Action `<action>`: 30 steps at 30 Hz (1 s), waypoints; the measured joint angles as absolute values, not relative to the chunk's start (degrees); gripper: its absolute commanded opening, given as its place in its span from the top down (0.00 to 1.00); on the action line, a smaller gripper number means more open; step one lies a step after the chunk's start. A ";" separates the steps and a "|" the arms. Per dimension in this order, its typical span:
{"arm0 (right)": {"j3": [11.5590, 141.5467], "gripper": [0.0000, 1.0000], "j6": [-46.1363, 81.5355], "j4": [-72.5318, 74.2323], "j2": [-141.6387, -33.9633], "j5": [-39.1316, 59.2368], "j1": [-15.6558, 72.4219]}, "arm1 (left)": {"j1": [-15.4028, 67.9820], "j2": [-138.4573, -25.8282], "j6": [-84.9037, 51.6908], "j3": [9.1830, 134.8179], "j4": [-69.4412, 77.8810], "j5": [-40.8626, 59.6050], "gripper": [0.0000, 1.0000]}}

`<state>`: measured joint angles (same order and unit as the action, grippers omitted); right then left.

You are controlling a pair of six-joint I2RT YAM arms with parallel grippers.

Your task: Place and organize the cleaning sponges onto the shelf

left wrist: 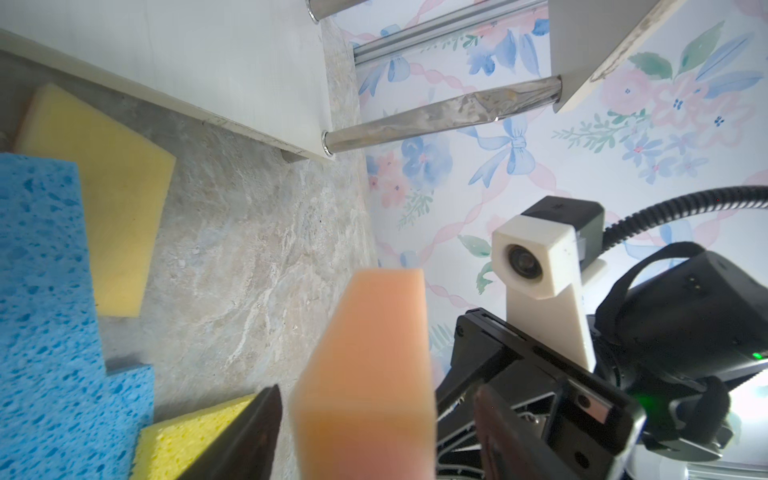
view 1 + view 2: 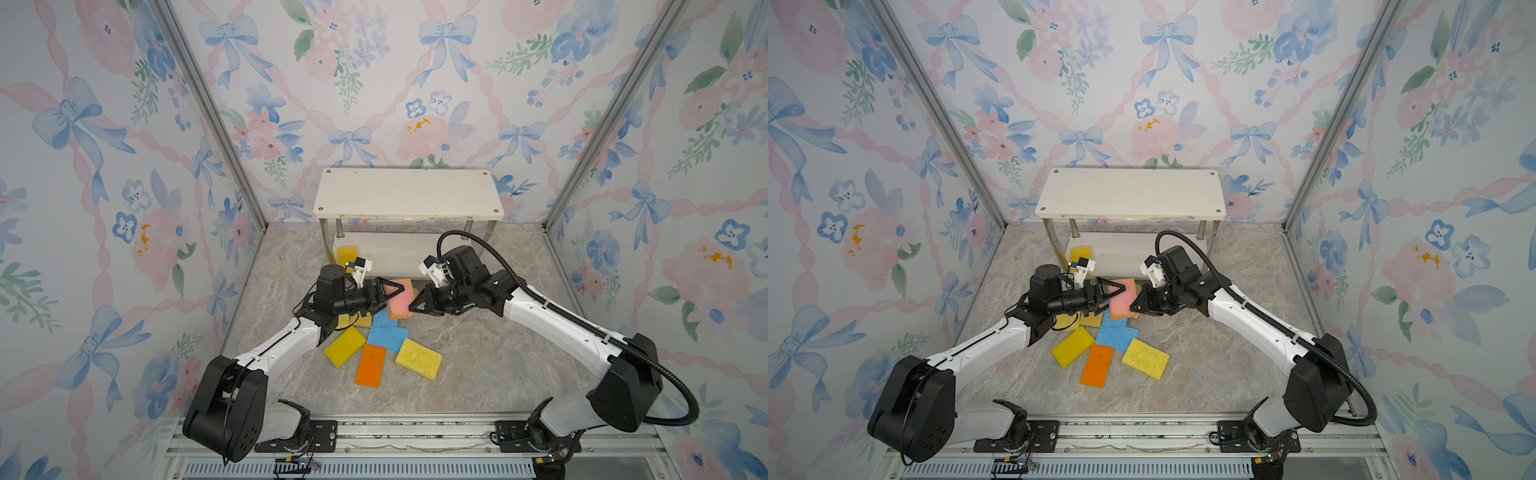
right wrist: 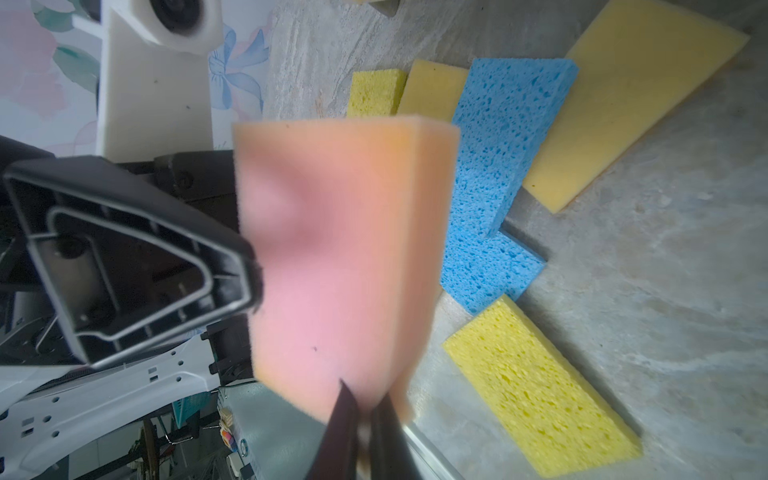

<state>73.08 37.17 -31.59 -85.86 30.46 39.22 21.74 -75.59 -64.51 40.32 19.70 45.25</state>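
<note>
aloft, right pincer (image 2: 411, 308) nips pink sponge (image 2: 400, 305) edge; left pincer (image 2: 392, 297) gapes astride opposite end.

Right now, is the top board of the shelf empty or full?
Empty: the shelf's top board is bare white; nothing lies on it.
</note>
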 measured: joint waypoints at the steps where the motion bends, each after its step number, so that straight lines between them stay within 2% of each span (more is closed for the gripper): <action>1: 73.08 0.89 37.10 -31.66 -85.86 30.46 39.22 | 21.74 -75.53 -64.66 40.25 19.70 45.04 0.48; 2: 73.06 0.87 37.06 -31.68 -85.86 30.44 39.22 | 21.74 -75.46 -64.84 40.21 19.75 44.86 0.55; 5: 72.90 0.69 38.28 -31.18 -85.86 30.24 39.22 | 21.74 -74.83 -64.86 39.38 20.38 44.45 0.74; 8: 71.02 0.52 41.67 -29.10 -85.23 29.08 39.59 | 21.47 -74.30 -64.88 38.02 20.75 44.16 0.84; 10: 68.62 0.49 44.51 -27.00 -83.90 27.94 39.94 | 21.04 -74.02 -64.88 37.17 20.73 43.97 0.87; 18: 61.01 0.45 55.96 -18.33 -78.46 24.53 42.06 | 18.68 -72.88 -65.08 36.38 20.82 43.53 0.88; 30: 60.51 0.48 60.47 -10.57 -80.79 23.94 44.71 | 18.61 -72.77 -65.28 36.38 20.93 43.53 0.88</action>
<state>60.51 60.47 -10.57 -80.79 23.94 44.71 18.61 -72.77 -65.28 36.38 20.93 43.53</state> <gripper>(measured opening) 0.527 0.121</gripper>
